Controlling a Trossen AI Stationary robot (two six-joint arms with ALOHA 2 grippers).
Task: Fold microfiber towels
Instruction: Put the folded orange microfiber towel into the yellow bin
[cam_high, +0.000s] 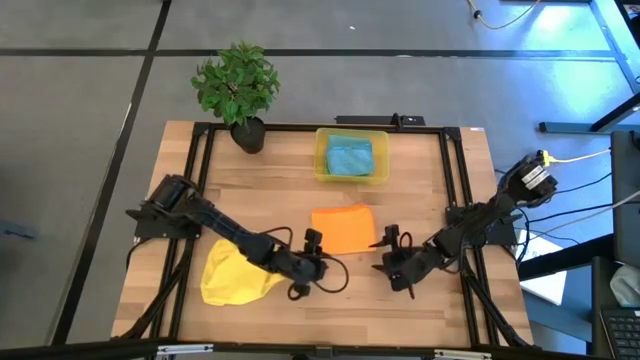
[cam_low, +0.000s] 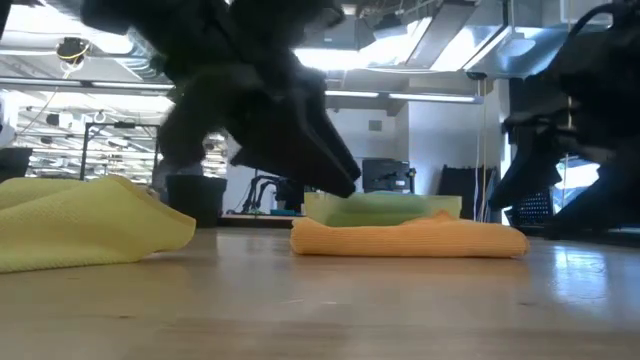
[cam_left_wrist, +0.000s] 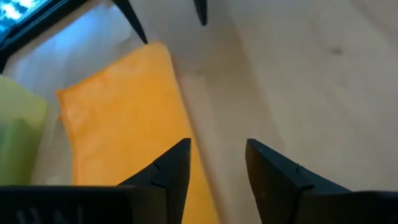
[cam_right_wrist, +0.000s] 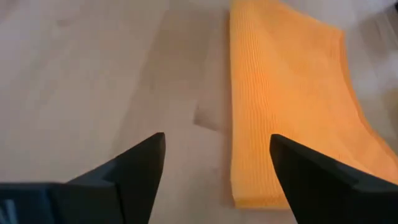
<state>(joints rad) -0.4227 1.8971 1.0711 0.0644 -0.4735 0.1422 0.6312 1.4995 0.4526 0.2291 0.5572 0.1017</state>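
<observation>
The folded orange towel (cam_high: 343, 229) lies flat between the spread left claw (cam_high: 314, 240) and spread right claw (cam_high: 390, 240), touching neither.

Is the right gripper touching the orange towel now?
Apart. The right wrist view shows the right gripper open over bare wood beside the orange towel.

Folded orange towel (cam_right_wrist: 292, 93) beyond empty, spread claw (cam_right_wrist: 216, 163)

towels: 3 – orange (cam_high: 343, 228), yellow (cam_high: 236, 273), teal-blue (cam_high: 349, 156) | bin: 1 (cam_high: 323, 160) | plant: 1 (cam_high: 237, 85)
</observation>
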